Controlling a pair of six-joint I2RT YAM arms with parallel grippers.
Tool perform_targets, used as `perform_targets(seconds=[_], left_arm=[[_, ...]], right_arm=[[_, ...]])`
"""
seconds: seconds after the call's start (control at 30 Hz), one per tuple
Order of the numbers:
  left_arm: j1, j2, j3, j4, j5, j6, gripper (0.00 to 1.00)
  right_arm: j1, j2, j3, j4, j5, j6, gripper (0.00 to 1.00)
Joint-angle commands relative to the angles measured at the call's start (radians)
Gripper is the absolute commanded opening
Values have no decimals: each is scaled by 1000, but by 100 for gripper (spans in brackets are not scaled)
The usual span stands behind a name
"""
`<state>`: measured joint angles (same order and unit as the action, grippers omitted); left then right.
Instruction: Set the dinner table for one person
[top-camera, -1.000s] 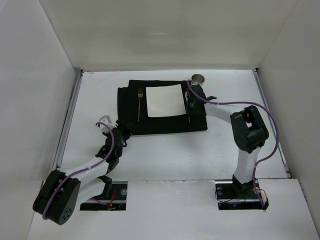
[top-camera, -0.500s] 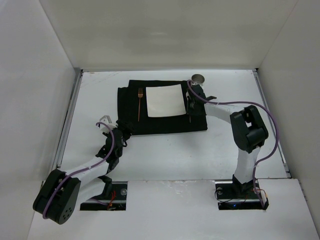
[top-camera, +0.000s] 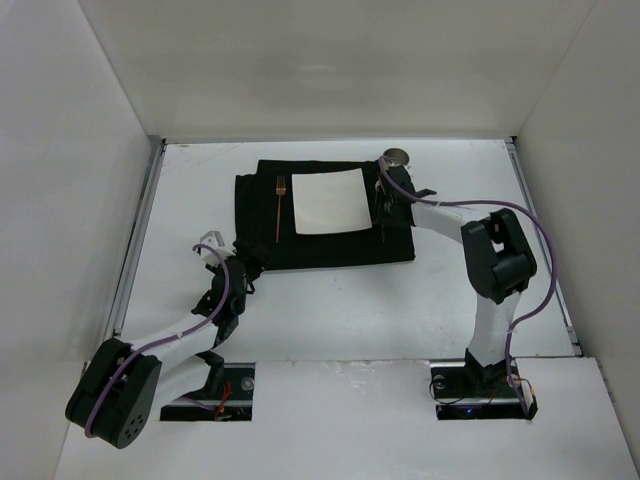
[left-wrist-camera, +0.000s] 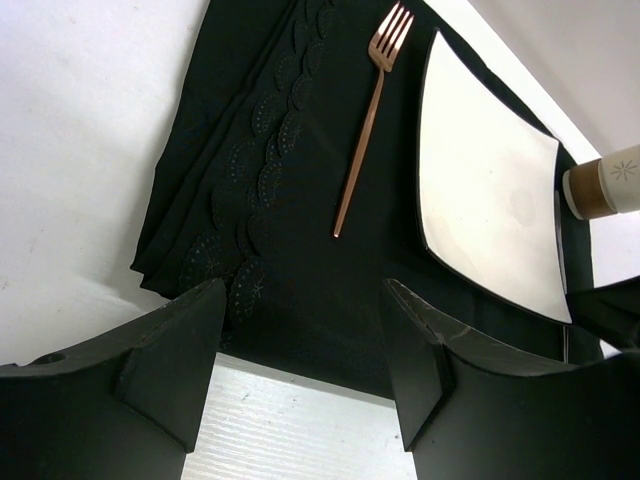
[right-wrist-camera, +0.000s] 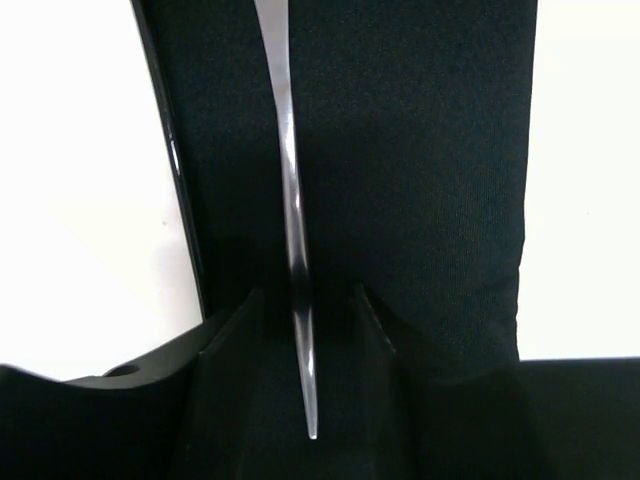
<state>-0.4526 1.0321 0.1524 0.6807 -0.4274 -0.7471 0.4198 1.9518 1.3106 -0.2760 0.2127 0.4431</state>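
Nudging the right gripper (right-wrist-camera: 307, 292) slightly farther beside the plate (top-camera: 328, 200), I see its fingers apart astride the knife (right-wrist-camera: 290, 200) on the mat (top-camera: 300, 255); placement looks done. The left gripper (left-wrist-camera: 302, 290) has its fingers apart too.

Matte dinner table (top-camera: 330, 310), cloth mat (left-wrist-camera: 300, 300), metal fork (left-wrist-camera: 358, 150)

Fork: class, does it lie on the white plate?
No, the fork lies on the mat beside the plate, apart from it.

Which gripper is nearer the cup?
Right. The right gripper is just in front of the cup, over the right side of the black mat; the left gripper is at its near-left corner.
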Motion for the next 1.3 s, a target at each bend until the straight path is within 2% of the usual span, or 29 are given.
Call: perform_targets(seconds=[0.0,0.17,0.27,0.43,0.57,0.7,0.8,0.9,1.07,1.17,1.27], left_arm=[[-5,-14,30,49,-28,26,61],[-8,-3,39,46,-34,48,59],[-8,5,50,45,-54,74,53],[-11,-18,67,-15,-135,112,38],[-7,-21,90,-99,-230,80,37],[30,-50,124,-240,-246,-6,49],[55,-102,139,-352,-231,-43,54],[81,-113,165,-441,-223,-41,56],[180,-43,228,-590,-142,-61,61],[234,-18,245,-606,-94,-87,61],[240,5,259,-600,-85,-95,61]], right_arm=[[4,-76,15,35,19,-1,50],[20,-236,-68,69,33,20,57],[23,-362,-158,127,56,61,59],[23,-621,-491,423,119,167,57],[-38,-754,-713,587,134,275,51],[-112,-807,-862,653,145,388,51],[-144,-806,-939,734,145,443,54],[-178,-789,-958,764,128,463,57],[-195,-757,-956,781,48,502,59],[-191,-725,-953,804,13,517,59],[-194,-702,-955,827,-36,533,59]])
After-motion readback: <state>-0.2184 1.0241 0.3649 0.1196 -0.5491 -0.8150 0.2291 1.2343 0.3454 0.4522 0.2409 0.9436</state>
